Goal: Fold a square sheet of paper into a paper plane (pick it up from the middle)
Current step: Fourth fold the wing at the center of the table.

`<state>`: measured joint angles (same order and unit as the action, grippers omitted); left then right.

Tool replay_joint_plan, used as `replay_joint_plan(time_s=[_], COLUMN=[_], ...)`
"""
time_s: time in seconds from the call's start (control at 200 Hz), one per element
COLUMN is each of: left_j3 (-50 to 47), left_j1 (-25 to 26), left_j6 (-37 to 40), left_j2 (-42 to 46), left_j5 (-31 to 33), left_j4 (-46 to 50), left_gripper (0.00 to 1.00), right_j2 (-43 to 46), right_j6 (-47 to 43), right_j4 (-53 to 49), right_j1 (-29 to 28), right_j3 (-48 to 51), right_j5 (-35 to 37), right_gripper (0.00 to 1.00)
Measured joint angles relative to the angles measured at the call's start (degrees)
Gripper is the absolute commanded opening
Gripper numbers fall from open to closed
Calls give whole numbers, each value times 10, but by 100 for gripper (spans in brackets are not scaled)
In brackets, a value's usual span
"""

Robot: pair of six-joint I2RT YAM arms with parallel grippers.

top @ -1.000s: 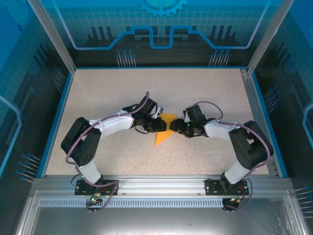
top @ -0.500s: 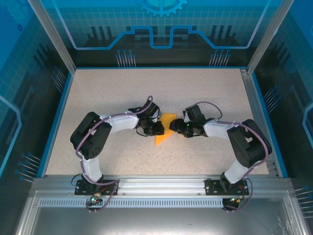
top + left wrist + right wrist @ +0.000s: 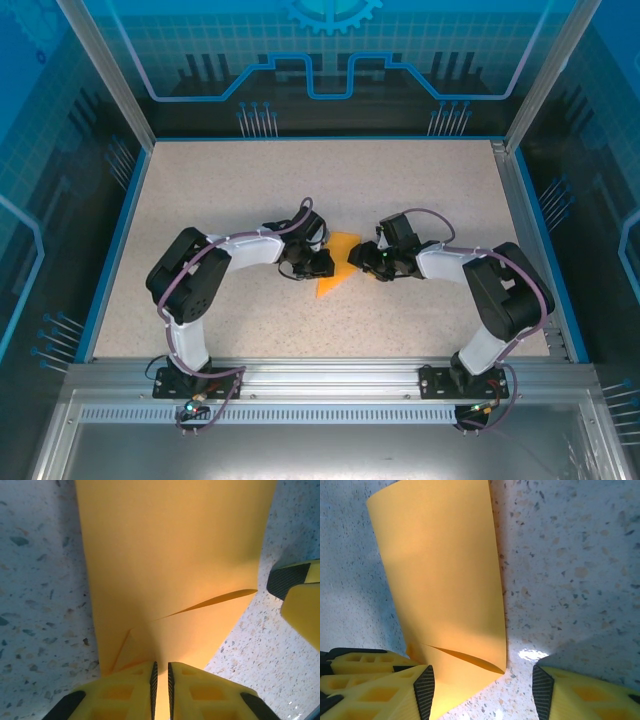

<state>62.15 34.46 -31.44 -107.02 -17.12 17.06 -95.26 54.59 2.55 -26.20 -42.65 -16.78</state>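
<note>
Two sets of fingers meet at the middle of the table (image 3: 240, 180), on either side of the folded orange sheet of paper (image 3: 335, 272) lying there. The left fingers (image 3: 120, 692) are pressed almost together over the paper. The right fingers (image 3: 585, 695) stand spread, with a corner of the paper (image 3: 440, 580) between them.

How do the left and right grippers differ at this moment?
Left gripper is shut over the paper; right gripper is open around the paper's end. Left reaches in from the paper's left, right from its right. Both are low over the table.
</note>
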Motion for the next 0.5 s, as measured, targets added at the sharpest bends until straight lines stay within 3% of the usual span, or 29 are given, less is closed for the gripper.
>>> replay_joint_plan(time_s=[0.5], left_j3=[-19], left_j1=[-20], left_j6=[-4], left_j2=[14], left_j5=[-1], left_j4=[-54], left_gripper=[20], right_j2=[12], right_j6=[5], right_j4=[-7], right_j1=[-7], right_j3=[-9], right_j5=[12], right_gripper=[57])
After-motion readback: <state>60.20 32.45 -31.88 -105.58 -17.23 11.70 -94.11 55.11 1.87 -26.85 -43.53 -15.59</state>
